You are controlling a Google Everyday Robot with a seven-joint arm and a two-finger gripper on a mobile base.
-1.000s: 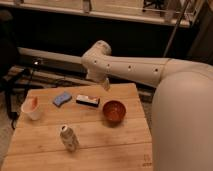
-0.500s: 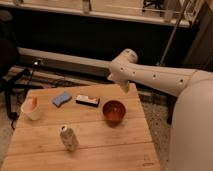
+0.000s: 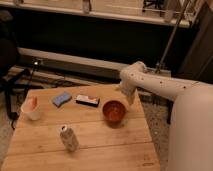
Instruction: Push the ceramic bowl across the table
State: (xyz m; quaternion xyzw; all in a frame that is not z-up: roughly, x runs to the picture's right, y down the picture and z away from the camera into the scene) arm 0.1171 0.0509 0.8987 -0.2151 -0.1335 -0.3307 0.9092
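Observation:
The ceramic bowl point(image 3: 114, 111), glossy red-orange, stands upright on the right half of the wooden table point(image 3: 100, 147). My white arm reaches in from the right, its bend above the table's far right corner. From there the gripper point(image 3: 130, 97) hangs down just behind and to the right of the bowl, close to its rim; I cannot tell whether it touches. The gripper is open and holds nothing.
A white cup point(image 3: 31, 108) with orange contents sits at the table's left edge. A blue sponge point(image 3: 62, 98) and a dark flat packet point(image 3: 87, 100) lie at the back. A can point(image 3: 69, 138) stands near the front. A dark chair point(image 3: 9, 65) is on the left.
The arm has swung right, from over the table's back middle to the far right corner, and come down beside the bowl. Nothing on the table has moved.

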